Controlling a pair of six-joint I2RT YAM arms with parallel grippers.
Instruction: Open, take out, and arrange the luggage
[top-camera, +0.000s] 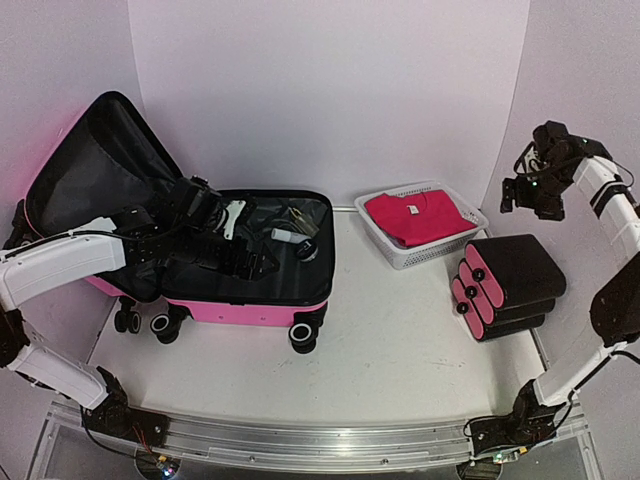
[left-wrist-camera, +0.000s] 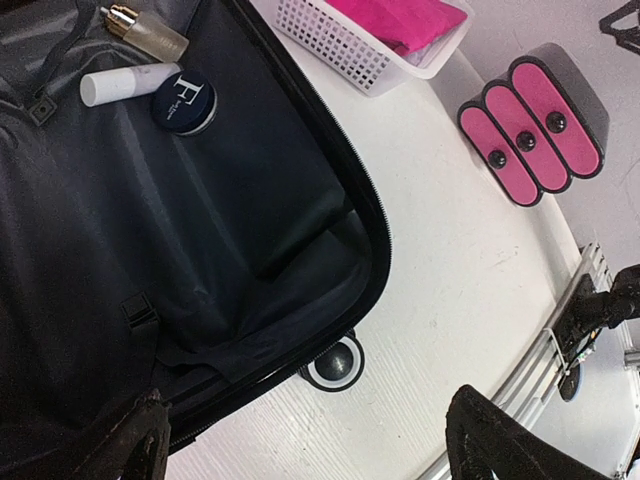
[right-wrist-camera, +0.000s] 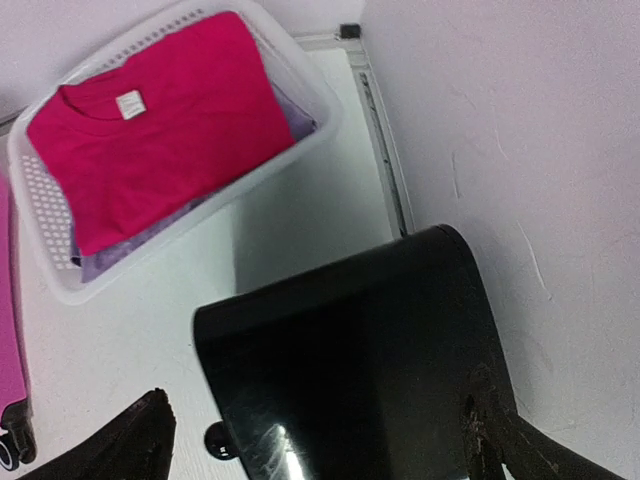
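Working on luggage (top-camera: 250, 297), already unzipped. Leaving tube (left-wrist-camera: 125, 83), jar (left-wrist-camera: 185, 103), bottle (left-wrist-camera: 150, 35) inside, arranging pending. Holding both wide, empty: left pincer (left-wrist-camera: 310, 437) above luggage, right pincer (right-wrist-camera: 315, 437) right of it.

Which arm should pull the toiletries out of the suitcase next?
Left. The left gripper, open, hangs over the suitcase lining near the tube and jar. The right gripper, also open, is up above the black cases, beyond the basket.

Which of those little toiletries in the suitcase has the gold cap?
The clear bottle; the white tube and the dark round jar beside it lack one.
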